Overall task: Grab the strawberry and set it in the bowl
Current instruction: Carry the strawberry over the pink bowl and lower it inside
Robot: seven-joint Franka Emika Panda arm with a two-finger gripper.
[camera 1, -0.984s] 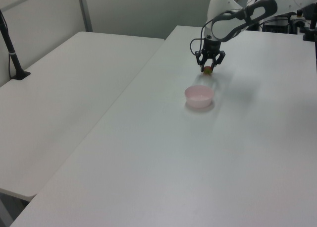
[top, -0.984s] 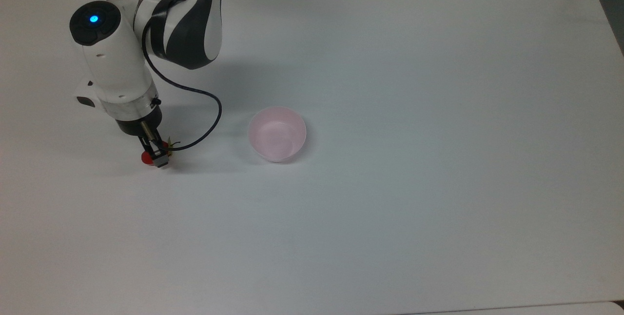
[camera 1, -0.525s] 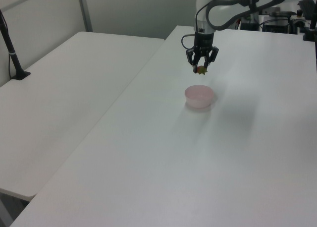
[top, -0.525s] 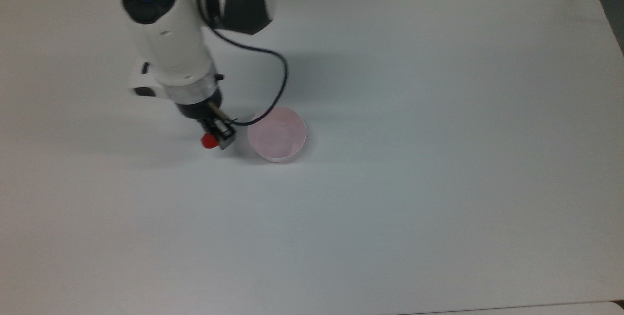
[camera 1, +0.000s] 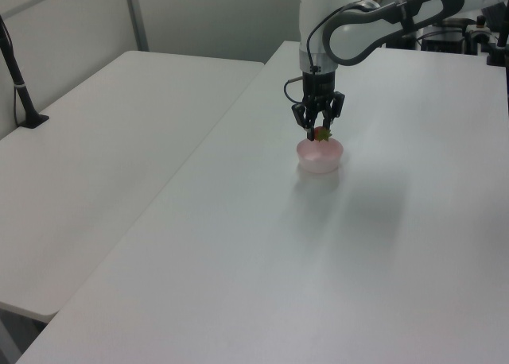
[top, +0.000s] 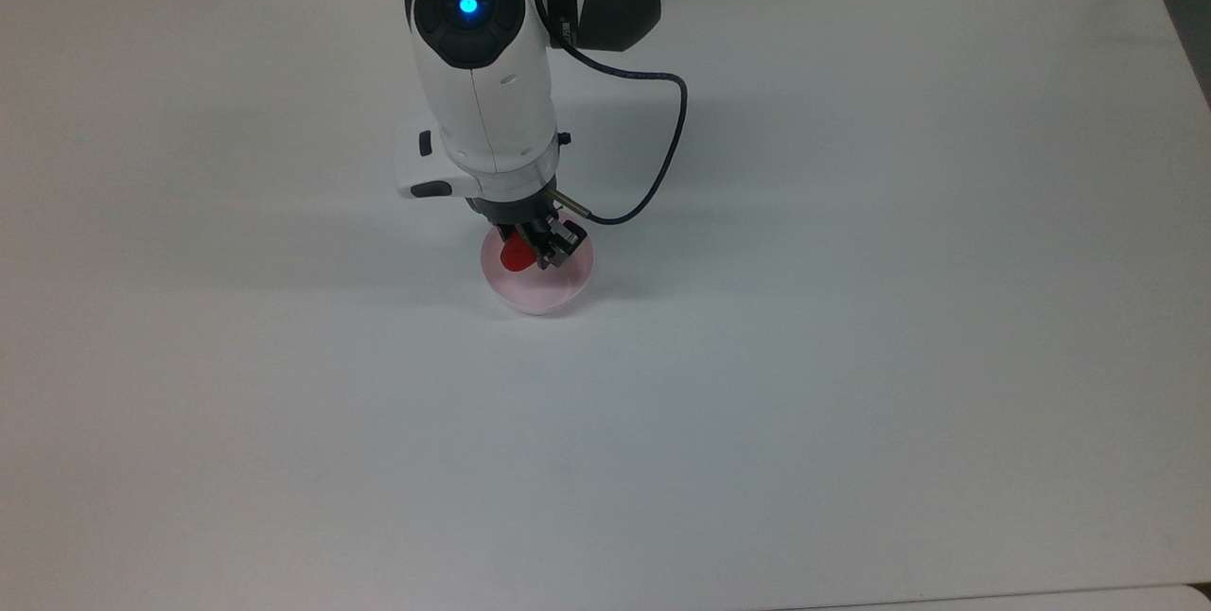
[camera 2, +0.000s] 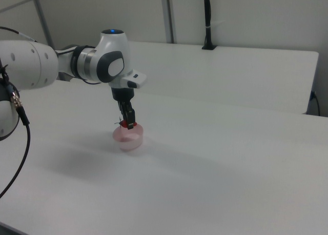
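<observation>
Red against pale pink tells you where you stand: the strawberry (top: 516, 256) is clamped between the fingers of the tool (top: 539, 249), and in the top view it sits over the pink bowl (top: 539, 294), toward the top view's left part of the opening. You are holding it from above, the wrist pointing straight down, so that letting go should drop the fruit directly inside. In the left view the strawberry (camera 1: 321, 133) hangs at about rim height over the bowl (camera 1: 320, 159), its green cap turned to one side of the grip, and whether its tip touches the bowl floor cannot be told. The right view shows the tool (camera 2: 129, 125) reaching down to the bowl (camera 2: 127, 138) as well. The bowl stands alone on the white table (top: 851, 356), well clear of the edges, so nothing blocks the arm. Judging by this, the carry looks finished and the release is what remains. Watch the fruit's off-centre position: it could catch the near wall and nudge the light bowl.
</observation>
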